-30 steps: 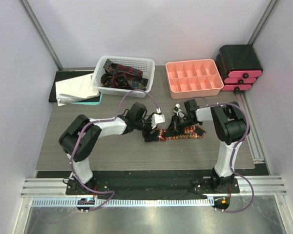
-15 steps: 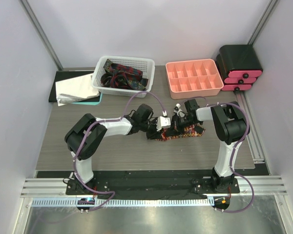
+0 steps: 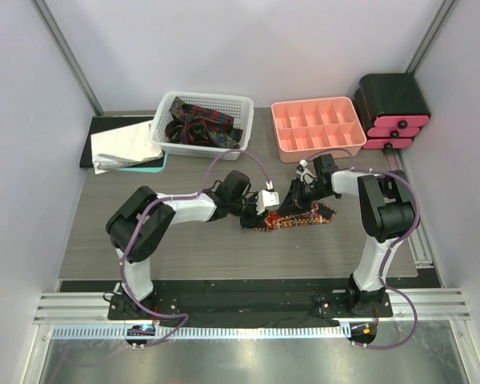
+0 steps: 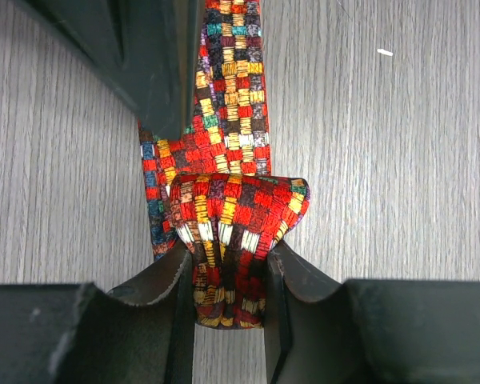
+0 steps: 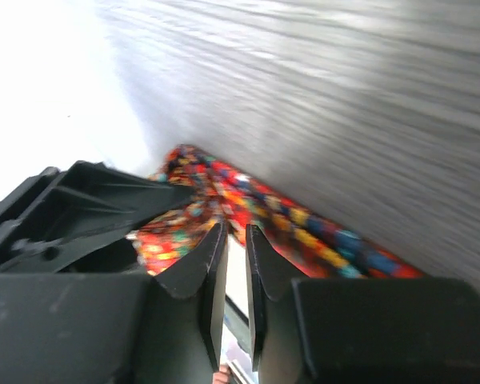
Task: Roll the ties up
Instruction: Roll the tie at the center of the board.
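Red tie (image 4: pixel 224 160) lies on the table (image 4: pixel 384 160), its rolled end pinched by the left fingers (image 4: pixel 160 280); right fingers (image 5: pixel 204 272) stand narrowly parted, empty, near it.

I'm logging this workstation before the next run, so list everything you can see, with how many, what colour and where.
tie on the table: one, red with multicolour checks, table centre, one end folded over
ties in the basket: several, exact count unclear, dark red and navy patterns, tangled
basket: one, white, far side, left of centre
compartment tray: one, pink, far side, right of the basket
drawer unit: one, black with pink drawers, far right corner
cloth: one, white, far left, lying on a flat black and teal item
table: one, grey wood grain
left arm: one, white and black, jaws pinching the tie's folded end
right arm: one, white and black, jaws slightly apart, nothing between them, beside the tie
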`<control>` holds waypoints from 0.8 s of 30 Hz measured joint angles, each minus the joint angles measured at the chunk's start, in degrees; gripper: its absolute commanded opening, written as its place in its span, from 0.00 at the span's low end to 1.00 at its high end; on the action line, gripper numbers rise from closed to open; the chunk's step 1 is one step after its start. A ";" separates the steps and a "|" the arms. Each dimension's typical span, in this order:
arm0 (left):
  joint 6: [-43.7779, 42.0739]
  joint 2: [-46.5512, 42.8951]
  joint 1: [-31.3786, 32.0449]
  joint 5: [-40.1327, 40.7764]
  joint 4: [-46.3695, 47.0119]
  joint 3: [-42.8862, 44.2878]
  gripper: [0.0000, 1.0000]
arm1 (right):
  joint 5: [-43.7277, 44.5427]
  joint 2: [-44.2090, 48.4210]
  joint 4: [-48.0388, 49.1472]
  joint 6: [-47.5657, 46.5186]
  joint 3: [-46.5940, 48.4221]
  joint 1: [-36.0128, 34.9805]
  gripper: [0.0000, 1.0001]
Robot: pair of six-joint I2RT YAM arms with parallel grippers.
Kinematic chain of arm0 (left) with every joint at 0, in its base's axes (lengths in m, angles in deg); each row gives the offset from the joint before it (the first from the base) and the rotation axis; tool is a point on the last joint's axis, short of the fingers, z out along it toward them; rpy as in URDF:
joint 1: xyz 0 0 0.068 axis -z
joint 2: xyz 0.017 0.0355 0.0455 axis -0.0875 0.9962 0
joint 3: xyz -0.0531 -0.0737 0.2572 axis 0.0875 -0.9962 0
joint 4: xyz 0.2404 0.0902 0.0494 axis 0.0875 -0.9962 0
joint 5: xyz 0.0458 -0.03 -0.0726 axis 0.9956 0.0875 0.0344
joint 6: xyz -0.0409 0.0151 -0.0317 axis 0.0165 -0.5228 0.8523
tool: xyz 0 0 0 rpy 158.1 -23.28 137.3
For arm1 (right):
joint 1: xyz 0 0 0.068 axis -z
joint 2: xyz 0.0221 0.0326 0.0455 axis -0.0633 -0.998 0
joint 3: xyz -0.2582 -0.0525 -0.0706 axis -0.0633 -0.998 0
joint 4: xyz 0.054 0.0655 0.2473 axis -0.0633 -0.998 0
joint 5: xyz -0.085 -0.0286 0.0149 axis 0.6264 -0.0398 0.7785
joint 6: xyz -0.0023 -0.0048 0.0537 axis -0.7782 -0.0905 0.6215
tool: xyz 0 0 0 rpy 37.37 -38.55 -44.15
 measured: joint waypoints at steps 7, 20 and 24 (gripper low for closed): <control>1.40 -0.59 -0.09 1.29 -0.42 0.11 0.09 | 1.09 -1.99 -2.08 -1.64 -0.26 0.37 0.14; 0.26 0.11 1.05 6.88 -6.86 3.87 0.17 | -1.20 -3.21 -3.96 -2.73 0.72 0.63 0.31; -0.31 1.33 1.68 8.33 -7.63 5.73 0.20 | -2.32 -1.95 -4.35 -3.34 0.85 0.61 0.46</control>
